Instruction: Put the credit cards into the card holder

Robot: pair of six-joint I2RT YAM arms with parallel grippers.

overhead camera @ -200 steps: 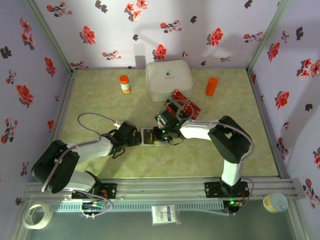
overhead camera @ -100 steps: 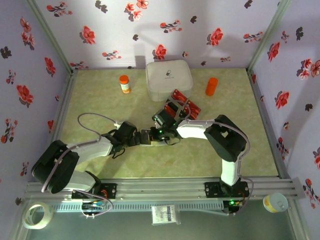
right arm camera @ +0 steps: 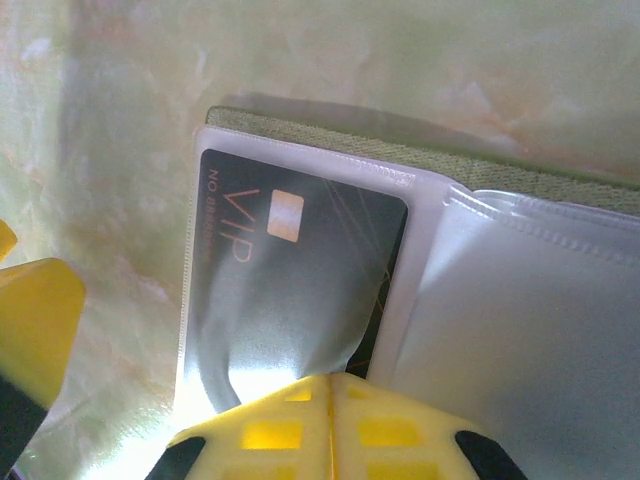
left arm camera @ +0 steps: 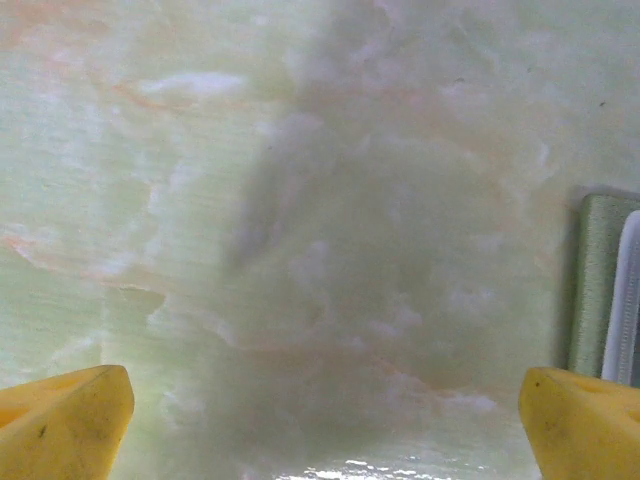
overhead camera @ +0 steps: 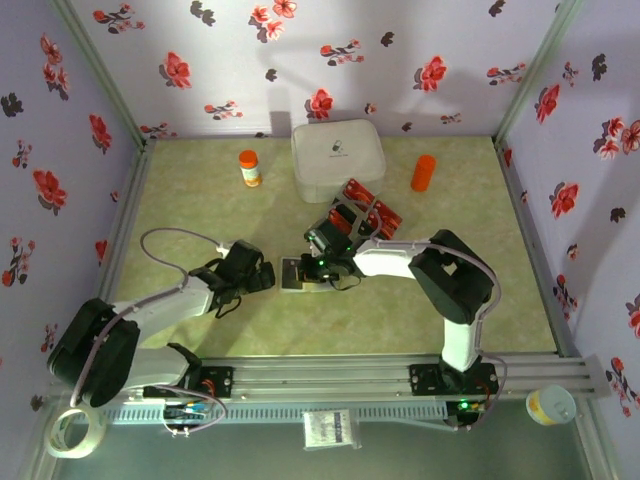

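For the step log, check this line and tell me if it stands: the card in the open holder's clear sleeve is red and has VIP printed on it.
It does not stand. The card in the clear sleeve of the open card holder is dark grey-black, not red; the VIP lettering is there. The right wrist view shows it.

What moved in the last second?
The left claw pulled back to the left, away from the card holder, and is open, holding nothing. The right claw slid slightly left over the holder. The holder, the red cards, the white box and the two orange bottles stayed put.
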